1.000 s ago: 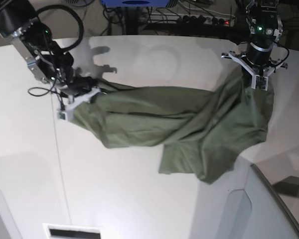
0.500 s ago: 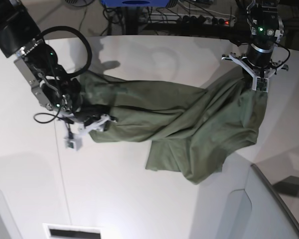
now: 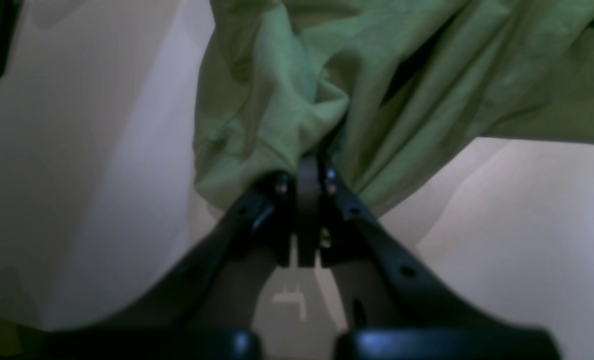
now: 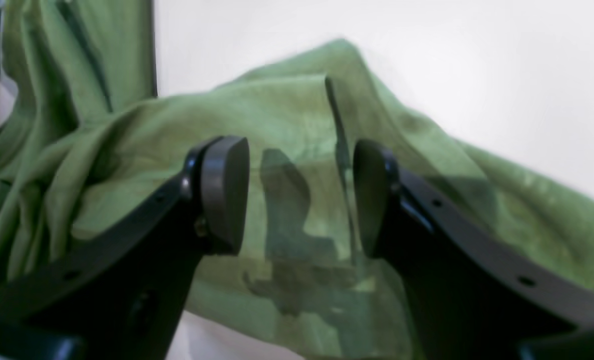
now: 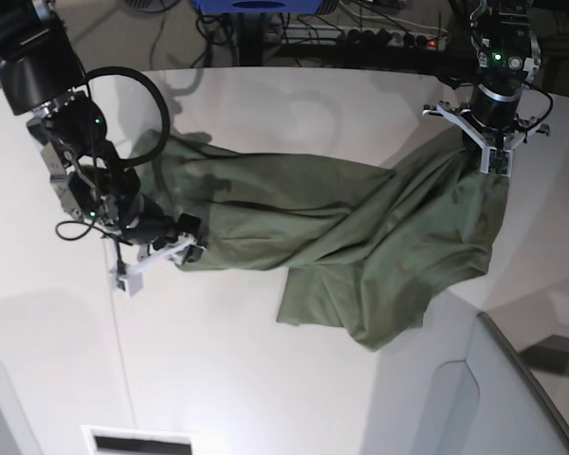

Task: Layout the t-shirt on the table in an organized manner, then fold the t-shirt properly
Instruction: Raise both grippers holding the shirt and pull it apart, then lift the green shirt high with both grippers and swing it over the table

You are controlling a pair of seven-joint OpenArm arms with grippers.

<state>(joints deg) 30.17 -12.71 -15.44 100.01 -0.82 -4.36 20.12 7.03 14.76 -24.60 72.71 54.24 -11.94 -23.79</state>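
The olive-green t-shirt (image 5: 341,227) lies crumpled in a long twisted band across the white table (image 5: 266,379). Its right end is lifted, pinched in my left gripper (image 5: 493,159), which is shut on a bunch of the fabric (image 3: 277,90) right at the fingertips (image 3: 306,172). My right gripper (image 5: 156,261) hovers at the shirt's left end with its jaws apart. In the right wrist view the pads (image 4: 227,190) stand open above the green cloth (image 4: 287,110), and nothing is between them.
A grey panel (image 5: 512,398) rises at the table's near right corner. A white box with a dark slot (image 5: 137,441) sits at the front edge. Cables and a power strip (image 5: 389,38) lie beyond the far edge. A thin seam (image 5: 119,332) runs down the table's left part.
My right gripper opened, released the shirt's left end and moved toward the front edge. That end now rests on the table, and the shirt's hem slid left. The left gripper kept its hold.
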